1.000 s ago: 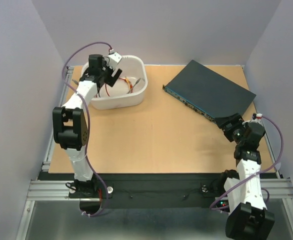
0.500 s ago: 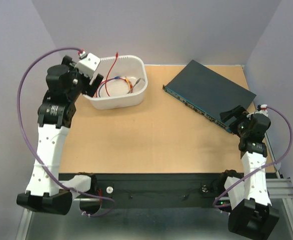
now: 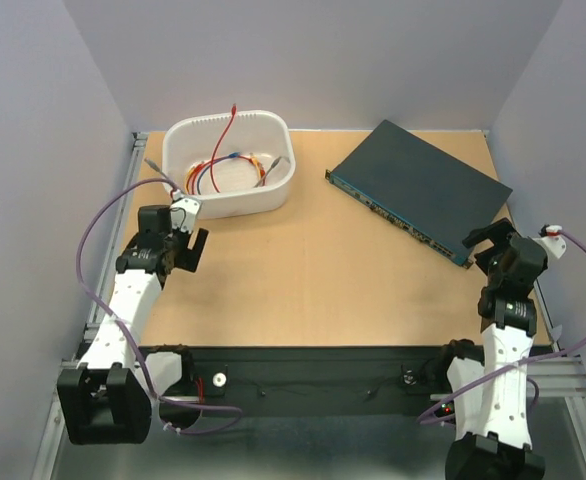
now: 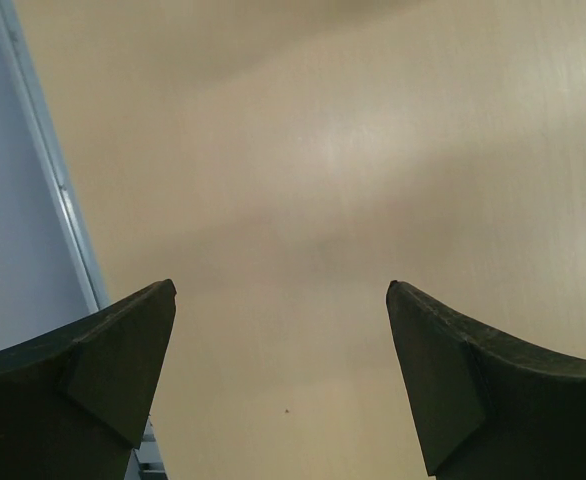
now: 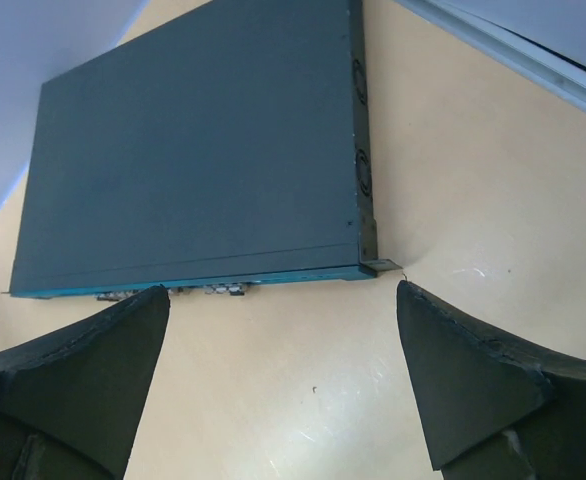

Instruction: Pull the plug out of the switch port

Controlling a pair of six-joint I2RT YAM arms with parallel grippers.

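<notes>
Right gripper (image 3: 481,238) stands with jaws wide apart, empty, just off the near right corner of the switch (image 3: 418,185), which lies flat at the far right of the table (image 3: 303,280). Left gripper (image 3: 188,245) is likewise spread and empty, over bare table near the white tub (image 3: 273,192). I see no cable leading from the socket row (image 5: 203,288); coloured cables (image 3: 218,172) lie in the tub. I judge the pull step done. Whether any socket holds a small plug, I cannot tell. Next move: check the sockets; if one is occupied, square the right jaws to that edge, grip the plug body, draw straight out.
</notes>
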